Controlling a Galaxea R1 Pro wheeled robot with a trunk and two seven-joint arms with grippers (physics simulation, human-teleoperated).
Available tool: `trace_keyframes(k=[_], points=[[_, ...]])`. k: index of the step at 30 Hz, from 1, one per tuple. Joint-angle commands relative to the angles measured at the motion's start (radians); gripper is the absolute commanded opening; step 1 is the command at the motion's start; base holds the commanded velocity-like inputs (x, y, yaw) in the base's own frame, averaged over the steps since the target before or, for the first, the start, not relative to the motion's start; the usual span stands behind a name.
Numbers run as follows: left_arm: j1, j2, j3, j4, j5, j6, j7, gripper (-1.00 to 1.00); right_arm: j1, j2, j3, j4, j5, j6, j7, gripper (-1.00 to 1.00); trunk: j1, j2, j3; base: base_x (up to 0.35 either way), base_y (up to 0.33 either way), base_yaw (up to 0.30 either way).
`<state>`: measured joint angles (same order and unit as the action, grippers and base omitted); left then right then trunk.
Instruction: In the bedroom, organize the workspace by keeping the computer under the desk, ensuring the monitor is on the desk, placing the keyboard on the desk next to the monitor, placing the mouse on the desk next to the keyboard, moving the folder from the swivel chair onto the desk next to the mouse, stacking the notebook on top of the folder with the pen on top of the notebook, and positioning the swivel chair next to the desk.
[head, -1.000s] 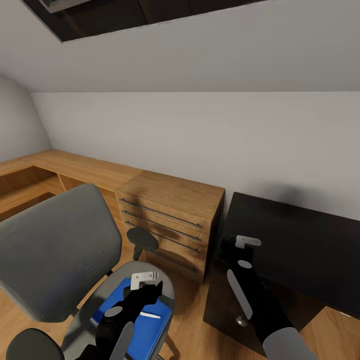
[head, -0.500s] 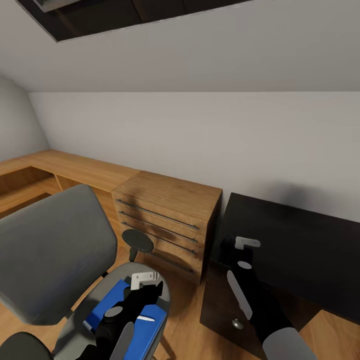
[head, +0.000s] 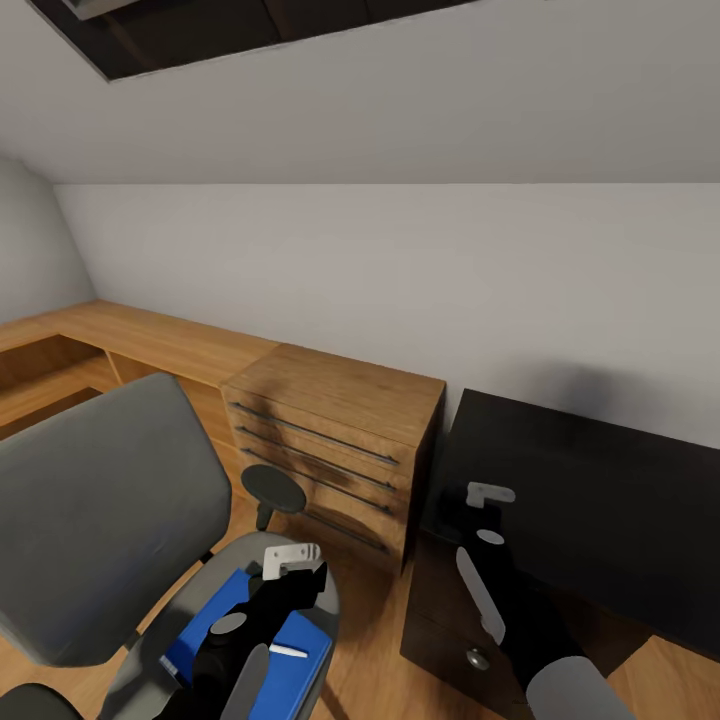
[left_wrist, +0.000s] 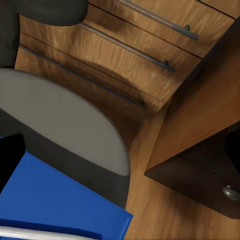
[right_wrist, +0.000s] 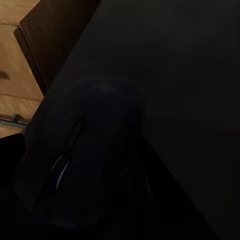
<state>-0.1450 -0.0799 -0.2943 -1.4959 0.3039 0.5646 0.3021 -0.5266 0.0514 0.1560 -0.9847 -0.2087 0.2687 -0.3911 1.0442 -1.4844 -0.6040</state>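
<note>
Two arms at lower frame: left gripper (head: 290, 560), jaw state indiscernible, poised over flat blue folder (head: 300, 650) on grey swivel chair seat (head: 330, 585), presumably for pickup; right gripper (head: 487, 493), jaws indiscernible, above black mouse (right_wrist: 80, 155) on black desk (head: 620, 500).

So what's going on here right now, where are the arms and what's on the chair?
The robot faces a grey swivel chair beside a wooden drawer unit and a black desk. A blue folder lies on the chair seat with a white pen on it. The left tool hangs over the folder. The right tool is at the desk's edge, with a dark mouse in front of it.
</note>
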Motion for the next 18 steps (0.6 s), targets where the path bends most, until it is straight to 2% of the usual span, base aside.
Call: trace_keyframes(k=[1, 6, 7, 18], points=[[-0.001, 0.000, -0.001, -0.001, 0.011, 0.003, 0.009, 1.00, -0.001, -0.001, -0.004, 0.001, -0.009, 0.003, -0.002, -1.00, 0.000, -0.001, -0.001, 0.003, 0.000, 0.000], [-0.001, 0.000, -0.002, -0.001, 0.011, 0.003, 0.009, 1.00, -0.001, -0.004, -0.020, 0.006, -0.009, -0.008, 0.006, -1.00, 0.000, -0.001, -0.001, 0.001, 0.000, 0.000], [-0.001, 0.000, -0.003, -0.001, 0.011, 0.003, 0.009, 1.00, -0.001, -0.011, -0.023, 0.028, -0.013, -0.030, 0.007, -1.00, 0.000, -0.001, -0.001, 0.000, 0.000, 0.000], [-0.001, 0.000, -0.004, -0.033, 0.012, 0.006, 0.008, 1.00, -0.001, -0.012, -0.022, 0.019, -0.020, -0.046, 0.006, -1.00, 0.000, -0.001, -0.001, 0.000, 0.000, 0.000]])
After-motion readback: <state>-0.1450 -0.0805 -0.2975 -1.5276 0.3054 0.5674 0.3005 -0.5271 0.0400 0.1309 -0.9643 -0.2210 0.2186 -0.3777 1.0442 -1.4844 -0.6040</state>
